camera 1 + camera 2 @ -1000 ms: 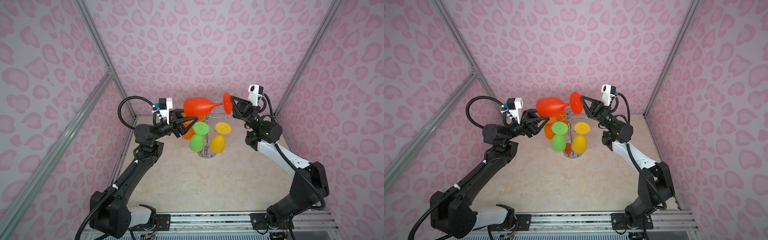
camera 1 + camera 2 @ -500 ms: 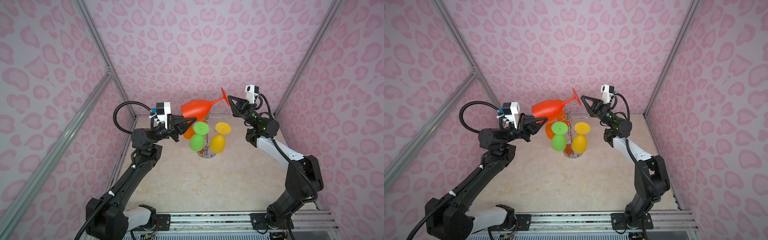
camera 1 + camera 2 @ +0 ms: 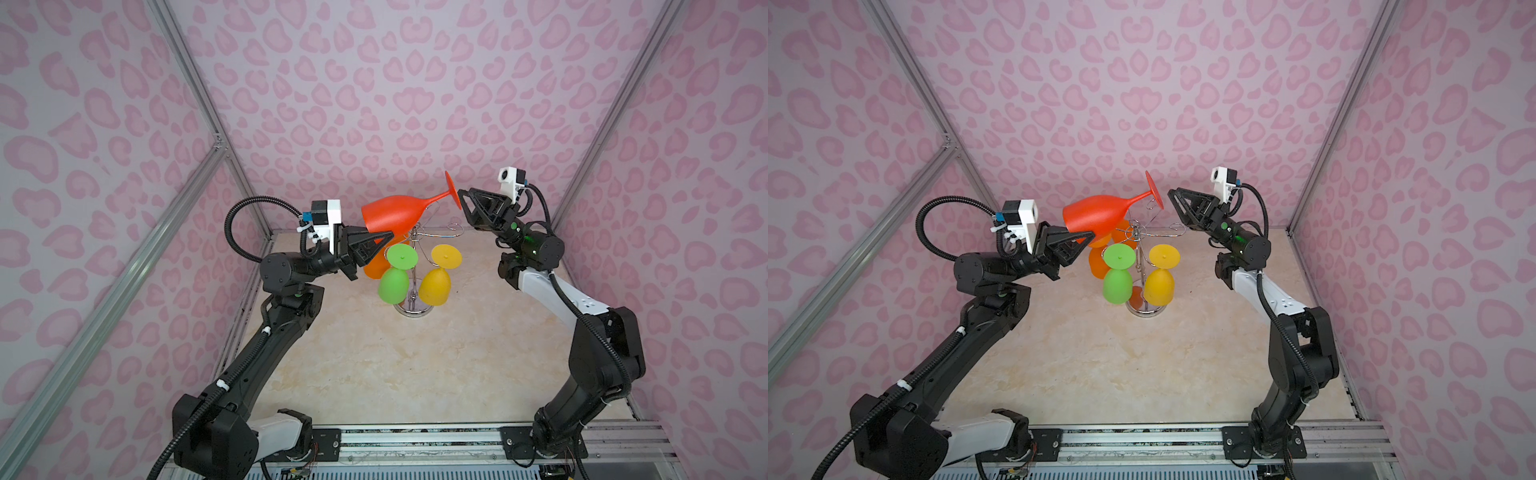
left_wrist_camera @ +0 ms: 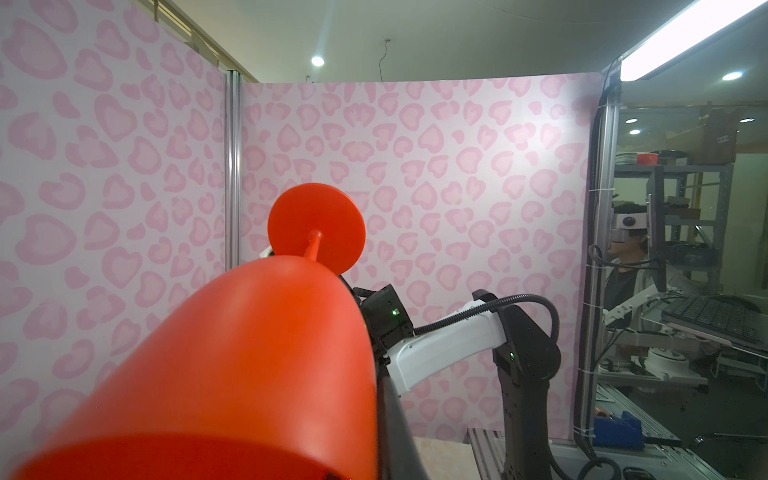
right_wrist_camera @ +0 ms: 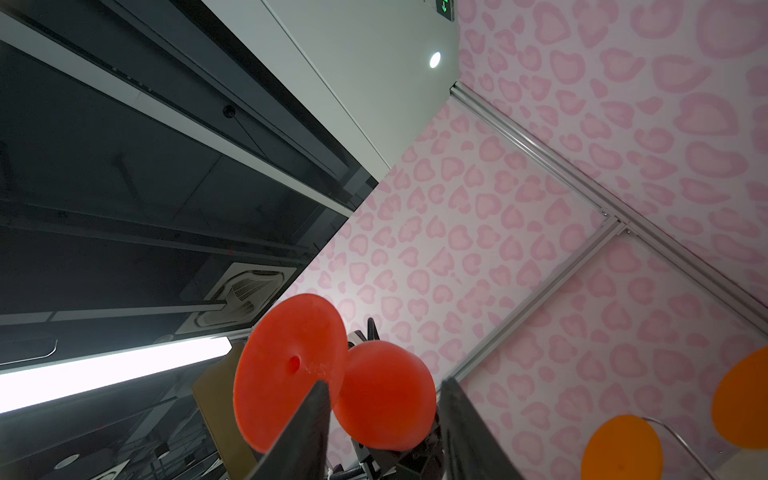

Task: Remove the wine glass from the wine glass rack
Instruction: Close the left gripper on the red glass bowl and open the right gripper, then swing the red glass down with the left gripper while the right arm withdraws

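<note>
Holds the red wine glass (image 3: 395, 214) sideways in the air just above the top of the wine glass rack (image 3: 412, 266), with the bowl mouth out past the rack's left side and the foot raised over its right side. Pinches the lower edge of that mouth with the left tool (image 3: 386, 236), pressed together on the thin wall. Stands the right tool (image 3: 461, 197) spread, just beside the foot disc's outer face (in the right wrist view one finger (image 5: 307, 419) overlaps the disc's edge; contact unclear). Carries the stem close over the rack's curled arm ends; cannot tell whether clear of them. Hanging bowl-down on the rack: green glass (image 3: 392, 284) and yellow glass (image 3: 434, 284) on the near side, orange glass (image 3: 371, 268) to the left. Wide open worktop (image 3: 415, 365) in front of the rack's base; much tighter behind the rack.
</note>
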Controlling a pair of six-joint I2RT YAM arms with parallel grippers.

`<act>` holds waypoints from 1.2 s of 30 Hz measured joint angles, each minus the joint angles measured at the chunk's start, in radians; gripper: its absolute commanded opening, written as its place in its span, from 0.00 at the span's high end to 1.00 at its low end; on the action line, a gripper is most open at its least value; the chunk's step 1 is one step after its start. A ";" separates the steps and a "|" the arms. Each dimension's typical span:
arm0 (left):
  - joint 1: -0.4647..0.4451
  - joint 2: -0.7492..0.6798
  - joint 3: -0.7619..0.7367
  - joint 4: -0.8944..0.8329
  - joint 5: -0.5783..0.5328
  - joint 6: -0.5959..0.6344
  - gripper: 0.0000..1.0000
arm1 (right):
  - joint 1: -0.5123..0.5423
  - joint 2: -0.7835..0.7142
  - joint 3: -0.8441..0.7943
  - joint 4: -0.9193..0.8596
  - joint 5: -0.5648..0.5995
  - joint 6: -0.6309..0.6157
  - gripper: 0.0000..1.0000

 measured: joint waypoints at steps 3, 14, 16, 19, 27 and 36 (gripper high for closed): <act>-0.001 -0.014 0.006 -0.033 0.036 0.014 0.98 | -0.050 -0.024 -0.009 -0.024 -0.008 -0.021 0.44; -0.084 -0.113 0.183 -0.816 -0.027 0.533 0.96 | -0.155 -0.265 -0.092 -0.687 -0.018 -0.500 0.46; -0.122 -0.127 0.219 -0.992 -0.079 0.644 0.96 | -0.159 -0.312 -0.069 -0.910 0.025 -0.653 0.46; -0.188 -0.151 0.266 -1.214 -0.159 0.782 0.97 | -0.165 -0.368 -0.044 -1.211 0.115 -0.879 0.47; -0.451 -0.150 0.336 -1.634 -0.485 1.003 0.98 | -0.235 -0.437 -0.152 -1.600 0.255 -1.135 0.48; -0.689 0.038 0.396 -1.919 -0.856 1.034 0.98 | -0.259 -0.481 -0.205 -1.764 0.314 -1.247 0.50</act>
